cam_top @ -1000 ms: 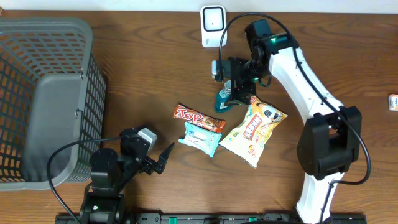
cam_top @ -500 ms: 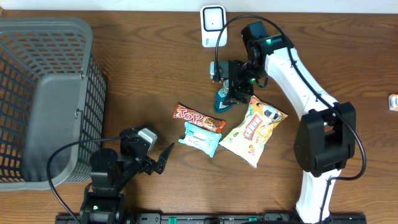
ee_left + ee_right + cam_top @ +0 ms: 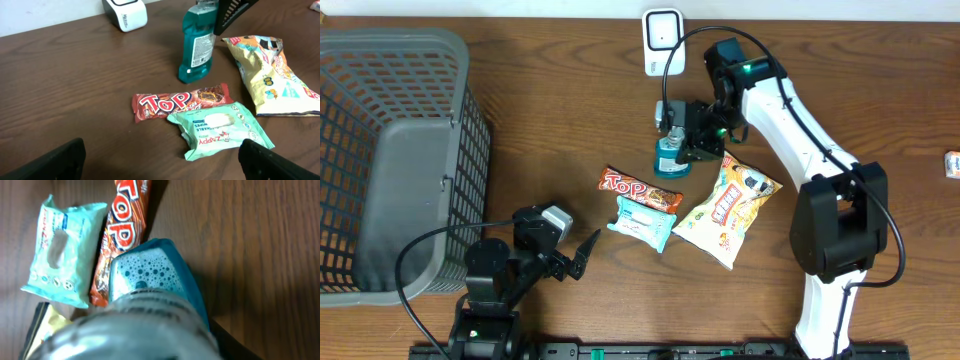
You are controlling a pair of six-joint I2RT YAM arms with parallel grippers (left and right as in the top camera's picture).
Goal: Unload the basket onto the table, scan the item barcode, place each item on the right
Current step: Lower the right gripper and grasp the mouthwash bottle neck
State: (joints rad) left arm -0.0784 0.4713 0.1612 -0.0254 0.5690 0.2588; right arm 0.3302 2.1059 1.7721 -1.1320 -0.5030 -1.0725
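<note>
Just above the middle of the overhead frame, the teal plastic mouthwash bottle (image 3: pixel 669 158) stands upright on the brown wooden table (image 3: pixel 550 110), with the right gripper (image 3: pixel 679 138) closing around its neck. The small white box-shaped scanner (image 3: pixel 662 40) sits near it at the top edge. At lower left, the left gripper (image 3: pixel 582 255) hangs with fingers spread wide, holding nothing.
</note>
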